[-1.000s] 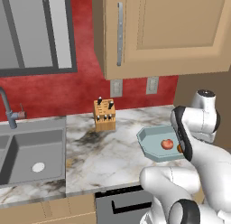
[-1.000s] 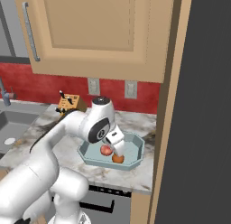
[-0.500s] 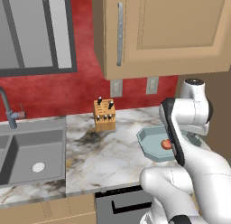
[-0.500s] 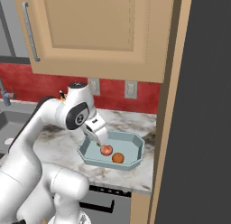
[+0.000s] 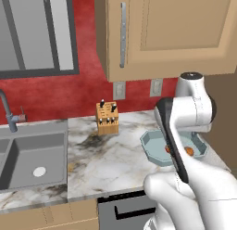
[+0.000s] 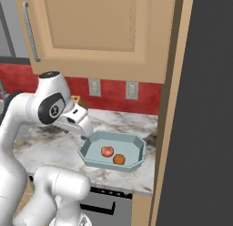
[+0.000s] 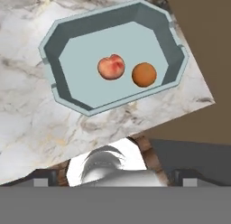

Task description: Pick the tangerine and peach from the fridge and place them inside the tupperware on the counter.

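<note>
Now lifted back off the tupperware (image 7: 54, 85); peach (image 7: 111, 67) and tangerine (image 7: 144, 74) both inside, apart. Task apparently complete. Gripper (image 6: 85, 129) jaw state impossible to tell.

Arm has swung up and leftward, away from the tupperware (image 6: 93, 155); tangerine (image 6: 119, 159) now lies beside the peach (image 6: 107, 151).

The white arm is bent sharply at the elbow, and its forearm is angled downward toward the tupperware (image 6: 139, 152). The hand is held above the near left rim of the tupperware, clear of it. The gripper (image 6: 84, 130) is partly seen in the right base view; whether its jaws are parted or closed cannot be told.
</note>
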### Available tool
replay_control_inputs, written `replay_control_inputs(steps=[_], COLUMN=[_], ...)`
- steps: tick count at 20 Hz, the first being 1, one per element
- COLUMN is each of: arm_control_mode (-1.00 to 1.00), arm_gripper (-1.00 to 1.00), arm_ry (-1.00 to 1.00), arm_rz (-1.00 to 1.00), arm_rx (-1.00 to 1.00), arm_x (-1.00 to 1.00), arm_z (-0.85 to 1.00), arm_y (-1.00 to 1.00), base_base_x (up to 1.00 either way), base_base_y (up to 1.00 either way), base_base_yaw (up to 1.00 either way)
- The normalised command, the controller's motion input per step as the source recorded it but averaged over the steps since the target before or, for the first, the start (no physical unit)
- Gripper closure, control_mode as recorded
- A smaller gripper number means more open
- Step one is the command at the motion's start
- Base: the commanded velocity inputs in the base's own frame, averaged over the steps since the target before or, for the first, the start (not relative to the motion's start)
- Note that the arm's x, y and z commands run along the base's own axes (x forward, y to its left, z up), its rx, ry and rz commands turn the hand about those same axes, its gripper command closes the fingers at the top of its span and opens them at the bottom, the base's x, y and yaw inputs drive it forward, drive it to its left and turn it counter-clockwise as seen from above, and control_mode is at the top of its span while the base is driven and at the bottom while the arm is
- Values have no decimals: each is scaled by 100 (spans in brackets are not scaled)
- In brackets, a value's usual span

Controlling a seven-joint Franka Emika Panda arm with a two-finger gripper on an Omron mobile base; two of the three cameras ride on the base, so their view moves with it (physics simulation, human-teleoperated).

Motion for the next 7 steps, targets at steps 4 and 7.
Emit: replay_control_inputs(steps=[4, 7], arm_control_mode=[-100, -100], arm_gripper=[-100, -100], arm_ry=[0, -8], arm_rz=[28, 26], arm_rx=[-4, 0], arm_x=[-50, -58], arm_z=[33, 21], arm_y=[41, 36], base_base_x=[0, 0], base_base_y=[0, 0], base_base_yaw=[0, 0])
